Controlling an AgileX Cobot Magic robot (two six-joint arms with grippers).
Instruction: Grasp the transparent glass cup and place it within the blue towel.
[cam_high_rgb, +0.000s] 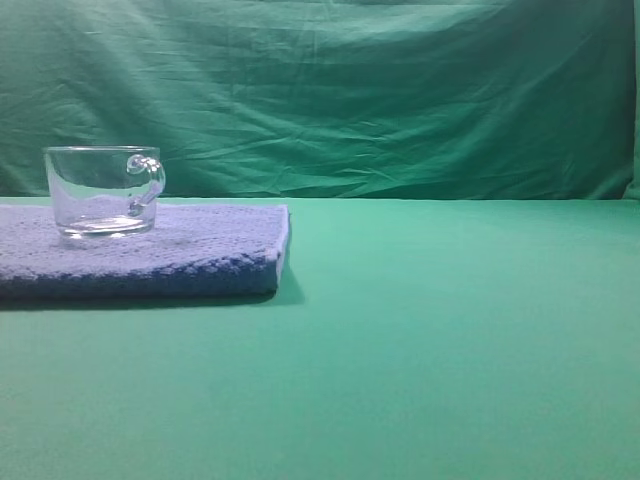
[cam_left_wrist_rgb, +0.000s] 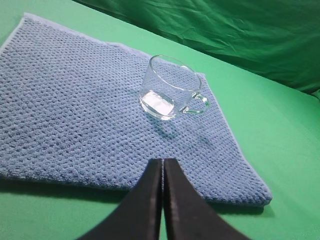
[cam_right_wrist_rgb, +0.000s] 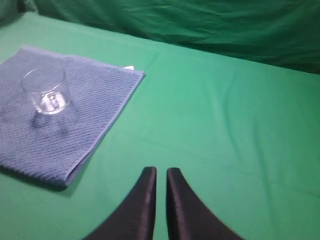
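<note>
From the exterior high view the transparent glass cup stands upright on the blue towel, well in from its edges, so the placing looks done and no arm needs to come near. In the left wrist view the left gripper has its jaws pressed together, empty, above the towel's near edge and apart from the cup; any retreat should lift straight away. In the right wrist view the right gripper is likewise closed on nothing over bare green table, well clear.

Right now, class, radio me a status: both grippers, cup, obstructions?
Left gripper shut, empty; right gripper shut, empty. Glass cup upright on blue towel. Nothing in the way.
</note>
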